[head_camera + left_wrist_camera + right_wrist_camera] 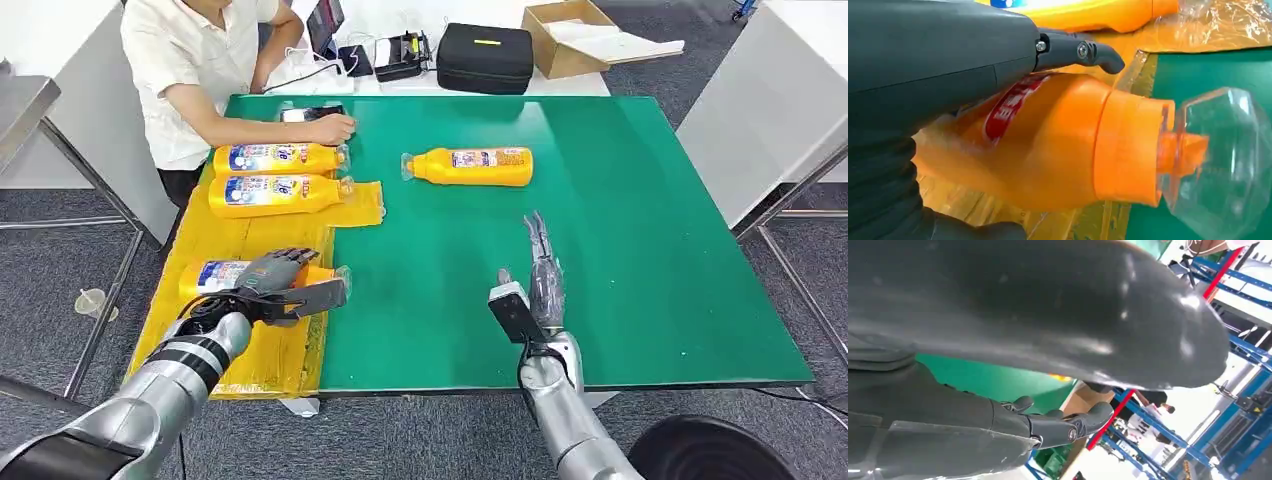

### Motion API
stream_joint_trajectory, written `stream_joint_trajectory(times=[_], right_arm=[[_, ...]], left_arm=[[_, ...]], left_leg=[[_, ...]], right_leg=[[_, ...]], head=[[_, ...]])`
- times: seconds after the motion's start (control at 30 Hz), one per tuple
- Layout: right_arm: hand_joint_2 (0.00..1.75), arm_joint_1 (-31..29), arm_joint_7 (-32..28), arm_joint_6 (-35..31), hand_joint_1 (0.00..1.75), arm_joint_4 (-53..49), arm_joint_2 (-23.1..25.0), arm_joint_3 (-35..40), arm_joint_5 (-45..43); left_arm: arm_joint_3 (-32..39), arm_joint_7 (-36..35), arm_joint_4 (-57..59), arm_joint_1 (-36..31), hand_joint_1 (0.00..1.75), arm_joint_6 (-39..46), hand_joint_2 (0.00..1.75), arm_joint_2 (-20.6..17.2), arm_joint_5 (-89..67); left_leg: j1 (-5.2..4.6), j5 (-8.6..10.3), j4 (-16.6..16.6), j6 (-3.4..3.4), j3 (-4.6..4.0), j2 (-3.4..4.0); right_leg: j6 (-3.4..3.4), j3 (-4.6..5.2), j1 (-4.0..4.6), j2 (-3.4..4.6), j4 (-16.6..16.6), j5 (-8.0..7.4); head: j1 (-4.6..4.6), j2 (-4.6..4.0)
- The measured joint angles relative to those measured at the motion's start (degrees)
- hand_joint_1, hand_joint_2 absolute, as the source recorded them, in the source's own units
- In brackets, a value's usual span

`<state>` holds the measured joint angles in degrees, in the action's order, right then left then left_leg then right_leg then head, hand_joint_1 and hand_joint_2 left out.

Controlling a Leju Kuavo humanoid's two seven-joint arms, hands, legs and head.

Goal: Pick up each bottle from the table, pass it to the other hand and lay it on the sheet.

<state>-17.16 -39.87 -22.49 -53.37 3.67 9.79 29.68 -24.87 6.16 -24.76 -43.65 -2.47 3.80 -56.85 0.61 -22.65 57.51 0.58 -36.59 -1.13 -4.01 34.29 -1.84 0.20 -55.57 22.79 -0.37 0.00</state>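
High head view — close wrist views

Three bottles lie on the sheet at table's left — a fourth bottle right of them.

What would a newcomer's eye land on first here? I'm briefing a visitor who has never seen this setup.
Probably the bright orange bottles: two side by side on the yellow sheet, one bottle alone on the green table. Next, the left hand open at a third bottle over the sheet's near end, while the right hand hangs open over the table.
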Motion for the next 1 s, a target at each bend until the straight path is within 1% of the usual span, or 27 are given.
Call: stream_joint_trajectory(times=[0.3,0.63,0.87,0.9,1.0], right_arm=[[0.00,-0.2,0.0,-0.2,0.00,0.7,-0.2,1.8,-4.0],[0.00,-0.3,0.0,-0.2,0.00,0.9,-0.5,2.5,-4.2],[0.00,-0.9,0.0,-1.7,0.00,1.3,-0.9,4.0,-6.2],[0.00,-1.0,0.0,-2.6,0.00,1.5,-1.1,4.2,-5.5],[0.00,-2.6,0.0,-6.2,0.00,3.9,-2.0,4.6,0.1]], left_arm=[[1.6,5.1,0.6,-0.5,0.00,-2.2,1.75,0.0,4.7],[2.1,5.8,0.6,-0.5,0.00,-2.7,1.75,0.0,5.1],[2.1,10.5,0.1,-0.6,0.00,-4.7,1.75,0.0,7.6],[2.0,11.3,-0.2,-0.5,0.00,-4.7,1.75,0.0,8.3],[0.9,12.9,-3.3,0.0,0.00,-4.4,1.75,-0.2,11.1]], left_leg=[[0.00,0.01,0.0,0.00,0.01,0.00],[0.00,0.01,0.0,0.00,0.01,0.00],[0.00,0.01,0.0,0.00,0.01,-0.01],[0.00,0.01,0.0,0.00,0.00,-0.01],[-0.01,0.01,0.0,0.00,-0.01,-0.01]], right_leg=[[0.00,0.00,0.00,0.00,0.0,0.00],[0.00,0.00,0.00,0.00,0.0,0.00],[0.00,0.01,0.00,-0.01,0.0,0.00],[0.00,0.01,0.00,-0.01,0.0,0.00],[-0.01,0.01,-0.01,0.00,0.0,0.00]], head=[[-0.02,0.00],[0.00,0.00],[0.00,0.00],[0.00,0.00],[0.00,0.00]])
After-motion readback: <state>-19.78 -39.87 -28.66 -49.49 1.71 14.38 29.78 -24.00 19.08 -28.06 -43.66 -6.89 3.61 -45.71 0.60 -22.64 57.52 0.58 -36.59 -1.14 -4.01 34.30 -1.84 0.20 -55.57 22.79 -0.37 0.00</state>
